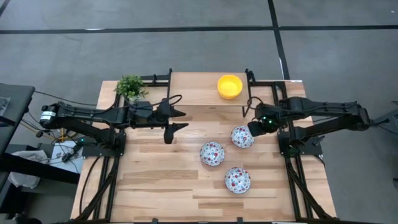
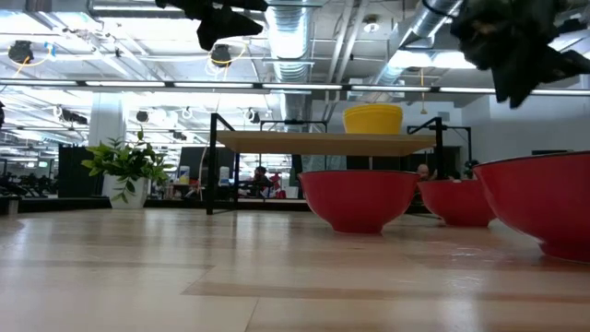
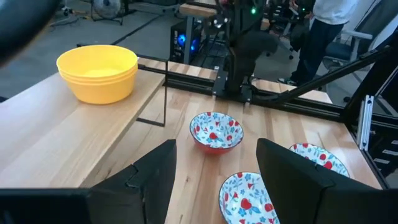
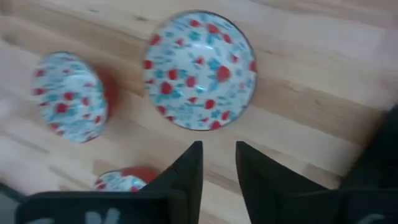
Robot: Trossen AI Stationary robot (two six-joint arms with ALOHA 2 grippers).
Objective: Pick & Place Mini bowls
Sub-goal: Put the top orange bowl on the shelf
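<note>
Three white floral mini bowls stand upright on the table: one at the right, one in the middle, one nearer the front edge. A stack of yellow mini bowls sits on the raised shelf at the far side. My right gripper hangs above the table beside the right floral bowl, pointing steeply down, its fingers a little apart with nothing between them. My left gripper is open and empty, held high over the table's left half, facing the bowls.
A small potted plant stands at the table's far left corner. The raised wooden shelf on black legs stands at the middle of the table's far side. A person stands beyond the table's right side. Bare wood lies at the front left.
</note>
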